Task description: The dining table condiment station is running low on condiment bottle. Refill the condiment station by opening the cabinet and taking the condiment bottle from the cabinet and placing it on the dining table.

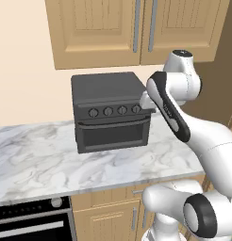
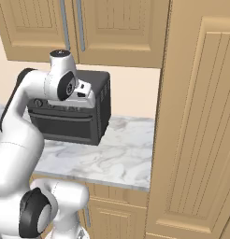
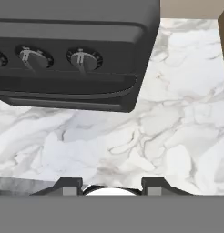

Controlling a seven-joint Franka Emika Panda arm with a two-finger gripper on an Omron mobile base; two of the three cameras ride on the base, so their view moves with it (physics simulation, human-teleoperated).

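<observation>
Left base view, from the left: black oven front (image 1: 33, 219) at the bottom corner, set under a marble worktop (image 1: 52, 164) running across the frame. Dark toaster oven (image 1: 111, 112) standing on that worktop, knobs in a row facing forward. Above it, the cabinet (image 1: 132, 28), light wood, both panelled doors closed, two grey bar handles (image 1: 144, 26) upright and side by side at the centre seam, long axis vertical. Further right, white arm rising from the lower corner, elbow bent high, forearm sloping up and left so the wrist sits just in front of the toaster oven's right end.

Right base view: cabinet (image 2: 89, 28) again along the top, shut, handles vertical. Arm at left, wrist folded forward over the toaster oven (image 2: 75, 112). Tall wooden cupboard (image 2: 196, 121) at right.

Hand view: toaster oven's knobbed front (image 3: 73, 59) at upper left, marble below and right. Gripper (image 3: 112, 185) pointing down at the worktop, both tips set well apart, nothing between them.
</observation>
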